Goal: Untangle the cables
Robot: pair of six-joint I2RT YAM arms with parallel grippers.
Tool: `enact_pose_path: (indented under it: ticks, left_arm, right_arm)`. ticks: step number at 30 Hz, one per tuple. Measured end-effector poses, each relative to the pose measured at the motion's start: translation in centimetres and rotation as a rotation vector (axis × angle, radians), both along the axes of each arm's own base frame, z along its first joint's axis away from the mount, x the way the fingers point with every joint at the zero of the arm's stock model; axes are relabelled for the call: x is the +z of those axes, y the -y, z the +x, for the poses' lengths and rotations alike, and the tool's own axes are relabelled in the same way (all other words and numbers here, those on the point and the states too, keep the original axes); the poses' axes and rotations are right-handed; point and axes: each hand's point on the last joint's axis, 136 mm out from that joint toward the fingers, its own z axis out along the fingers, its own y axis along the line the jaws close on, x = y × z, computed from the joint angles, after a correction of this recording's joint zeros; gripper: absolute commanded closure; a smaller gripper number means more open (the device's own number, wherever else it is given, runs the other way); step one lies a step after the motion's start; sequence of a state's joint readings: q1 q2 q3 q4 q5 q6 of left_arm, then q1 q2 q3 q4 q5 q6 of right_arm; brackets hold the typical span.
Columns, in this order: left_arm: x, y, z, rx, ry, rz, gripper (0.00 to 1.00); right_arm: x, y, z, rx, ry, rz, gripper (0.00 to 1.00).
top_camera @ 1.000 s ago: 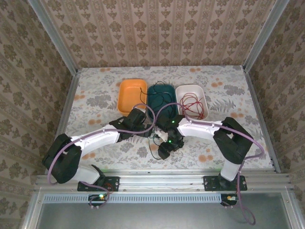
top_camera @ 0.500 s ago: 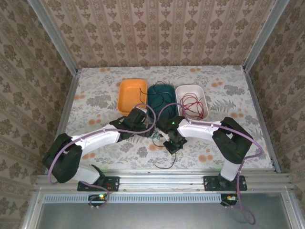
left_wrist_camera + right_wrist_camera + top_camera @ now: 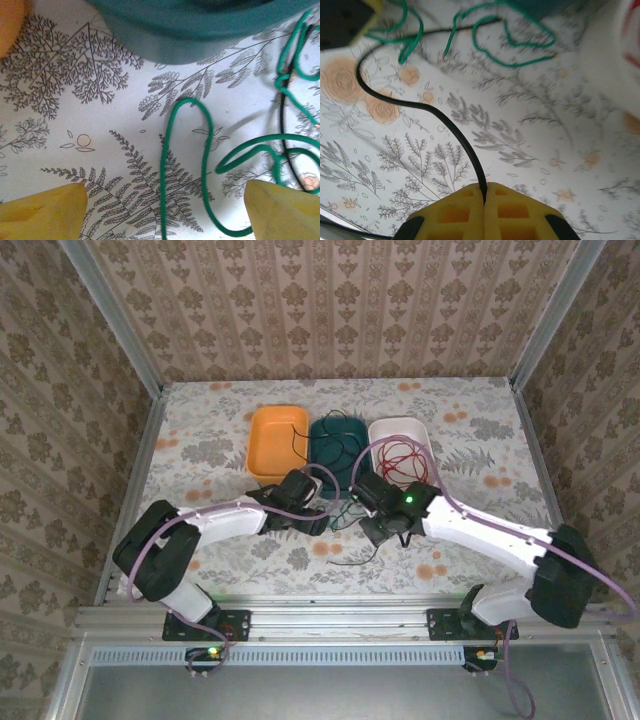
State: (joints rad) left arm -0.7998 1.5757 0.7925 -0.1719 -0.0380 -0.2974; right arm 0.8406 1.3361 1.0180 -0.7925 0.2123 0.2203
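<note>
One change: right end effector point(image 3: 484, 192) now clamps black cable point(image 3: 420, 107).

Thin green wire point(image 3: 163, 190) runs off btm edge; thin black wire point(image 3: 463, 146) held partway along betw. right gripper point(image 3: 484, 190) yellow pads.

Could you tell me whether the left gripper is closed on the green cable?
No, the left gripper has its fingers apart, with the green cable lying loose between them.

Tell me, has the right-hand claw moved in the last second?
Yes. The right gripper, shut on the black cable, has shifted right and away from the table's near edge, ending closer to the white tray.
</note>
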Motion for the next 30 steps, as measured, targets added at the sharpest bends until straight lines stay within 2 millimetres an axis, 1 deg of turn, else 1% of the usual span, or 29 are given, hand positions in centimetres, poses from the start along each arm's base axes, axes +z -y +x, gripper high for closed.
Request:
enact_pose_path:
  ticks: [4, 8, 13, 15, 16, 17, 19, 21, 23, 24, 27, 28, 29, 30]
  left_arm:
    - [-0.8, -0.3, 0.0, 0.007, -0.008, 0.024, 0.19]
    - [-1.3, -0.5, 0.1, 0.014, -0.011, 0.043, 0.19]
    - [-1.4, -0.6, 0.2, 0.018, -0.006, 0.047, 0.19]
    - [-1.4, -0.6, 0.2, 0.021, -0.005, 0.045, 0.19]
    - [-1.4, -0.6, 0.3, 0.025, -0.002, 0.042, 0.17]
    - [-1.4, -0.6, 0.3, 0.026, 0.003, 0.036, 0.12]
    - [-1.2, -0.6, 0.2, 0.033, 0.018, 0.012, 0.05]
    - [-0.7, -1.1, -0.1, 0.044, 0.041, -0.010, 0.00]
    - [0.5, -1.9, -0.4, 0.061, 0.085, -0.038, 0.00]
    - [1.5, -2.1, -0.3, 0.070, 0.118, -0.059, 0.00]
    - [6.4, -2.7, 0.7, 0.115, 0.266, -0.154, 0.00]
    - [8.7, -3.1, 1.3, 0.149, 0.333, -0.191, 0.00]
    - [10.7, -3.7, 1.8, 0.192, 0.392, -0.218, 0.00]
    - [12.2, -4.6, 2.3, 0.243, 0.436, -0.237, 0.00]
  right_arm:
    - [4.1, 0.7, 0.7, -0.018, 0.136, 0.065, 1.00]
    - [8.4, 1.2, 1.0, -0.033, 0.262, 0.164, 1.00]
    - [13.9, 1.6, 1.2, -0.051, 0.395, 0.306, 1.00]
    - [15.6, 1.9, 1.4, -0.066, 0.436, 0.344, 1.00]
    - [16.4, 2.0, 1.6, -0.076, 0.457, 0.361, 1.00]
    - [17.1, 2.2, 1.8, -0.087, 0.473, 0.373, 1.00]
    - [18.2, 2.4, 2.5, -0.109, 0.498, 0.389, 1.00]
    - [18.9, 2.6, 3.4, -0.133, 0.517, 0.396, 1.00]
    - [19.1, 2.5, 4.8, -0.162, 0.522, 0.391, 1.00]
    - [18.9, 2.5, 5.5, -0.179, 0.514, 0.383, 1.00]
    - [17.9, 2.6, 8.6, -0.252, 0.483, 0.361, 1.00]
    - [17.2, 2.6, 9.8, -0.278, 0.467, 0.353, 1.00]
    - [16.3, 2.7, 10.8, -0.297, 0.448, 0.345, 1.00]
    - [15.6, 2.7, 11.7, -0.317, 0.432, 0.337, 1.00]
